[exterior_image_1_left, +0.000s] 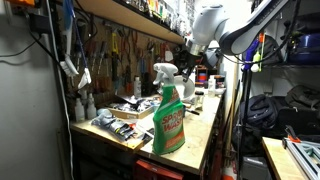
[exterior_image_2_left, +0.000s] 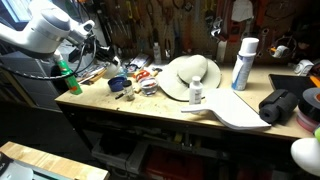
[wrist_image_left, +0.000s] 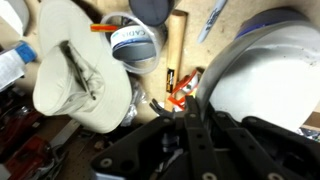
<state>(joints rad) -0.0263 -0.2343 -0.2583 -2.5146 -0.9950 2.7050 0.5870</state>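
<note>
Claw (wrist_image_left: 186, 116) hovers over orange-handled tool (wrist_image_left: 179, 94) beside cream hat (wrist_image_left: 80, 75); closed

The bench (exterior_image_2_left: 150, 102) holds one green spray bottle (exterior_image_1_left: 168, 118), one pale brimmed hat (exterior_image_2_left: 190, 75), one tall white can (exterior_image_2_left: 243, 63), several small white bottles (exterior_image_2_left: 196, 93), one flat white board (exterior_image_2_left: 238, 110) and one round blue tin (exterior_image_2_left: 118, 84).

A long wooden workbench (exterior_image_2_left: 150, 108) is seen against a wall (exterior_image_1_left: 100, 40) on which many hand tools (exterior_image_2_left: 150, 25) are hung. A wooden shelf (exterior_image_1_left: 115, 8) is fixed above it. Under the bench top a dark storage space (exterior_image_2_left: 130, 150) is found, and the room is lit dimly.
</note>
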